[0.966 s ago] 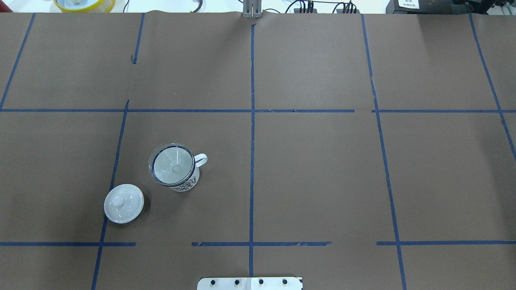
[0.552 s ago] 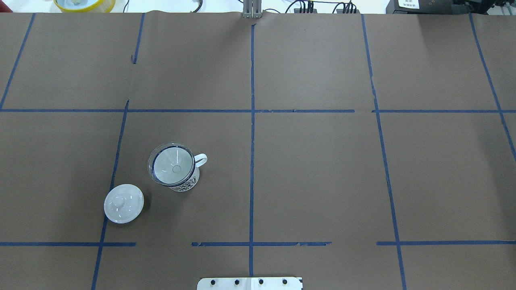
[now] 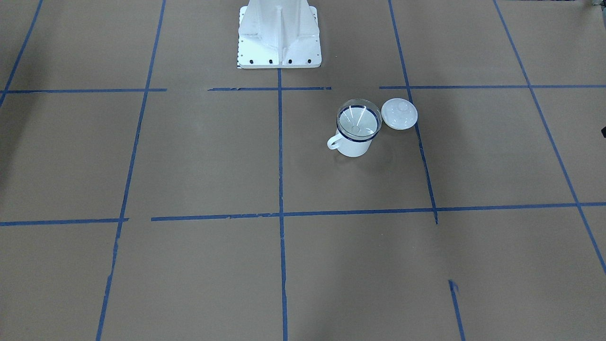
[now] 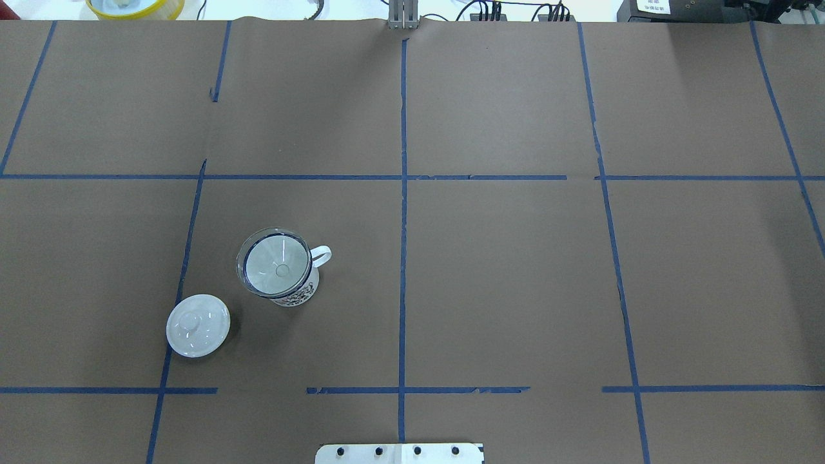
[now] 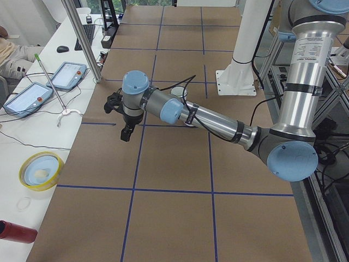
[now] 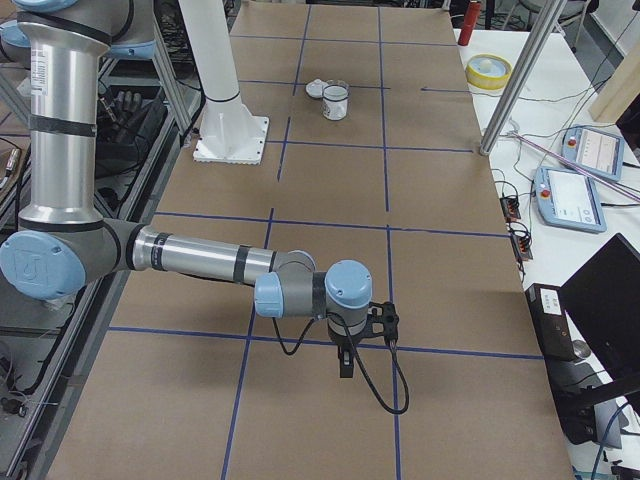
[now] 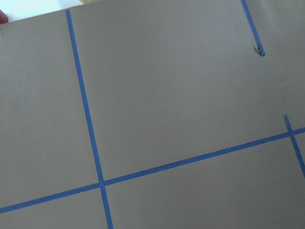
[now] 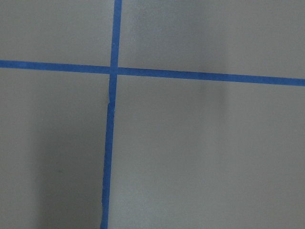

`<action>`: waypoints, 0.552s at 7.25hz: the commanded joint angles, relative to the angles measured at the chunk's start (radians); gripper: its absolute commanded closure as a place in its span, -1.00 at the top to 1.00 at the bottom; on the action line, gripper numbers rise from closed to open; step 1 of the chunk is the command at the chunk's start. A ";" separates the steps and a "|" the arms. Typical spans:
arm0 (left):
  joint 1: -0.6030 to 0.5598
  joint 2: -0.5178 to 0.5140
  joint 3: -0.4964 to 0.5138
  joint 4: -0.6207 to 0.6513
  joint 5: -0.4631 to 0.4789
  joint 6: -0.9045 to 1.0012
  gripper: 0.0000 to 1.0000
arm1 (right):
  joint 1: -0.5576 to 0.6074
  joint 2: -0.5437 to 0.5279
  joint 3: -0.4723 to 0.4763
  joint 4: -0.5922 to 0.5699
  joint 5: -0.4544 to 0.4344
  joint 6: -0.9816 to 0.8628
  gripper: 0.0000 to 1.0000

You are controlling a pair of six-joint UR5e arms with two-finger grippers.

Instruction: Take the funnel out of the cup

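The cup [image 4: 295, 294], a white mug with a dark blue rim, stands upright on the table's near left part, handle to the right. The clear funnel [image 4: 276, 263] sits in its mouth, rim resting on the cup's rim. Both show in the front-facing view: cup [image 3: 352, 147], funnel [image 3: 358, 122]. Neither gripper is in the overhead or front-facing view. The left gripper [image 5: 124, 134] hangs over the table's far left area, away from the cup. The right gripper [image 6: 346, 368] hangs over the far right area. I cannot tell whether either is open or shut. Both wrist views show mostly brown paper and blue tape.
A white domed lid with a knob [image 4: 198, 325] lies just left and nearer of the cup. The robot's white base [image 3: 279, 33] stands at the table's near edge. A yellow bowl [image 4: 132, 6] sits beyond the far edge. Two tablets [image 5: 52, 84] lie on the side bench.
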 commanded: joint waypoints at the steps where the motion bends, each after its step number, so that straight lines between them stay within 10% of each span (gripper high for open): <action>1: 0.233 -0.049 -0.106 -0.015 0.125 -0.396 1.00 | 0.000 0.000 0.000 0.000 0.000 0.000 1.00; 4: 0.522 -0.199 -0.166 -0.007 0.254 -0.896 1.00 | 0.000 0.000 0.000 0.000 0.000 0.000 1.00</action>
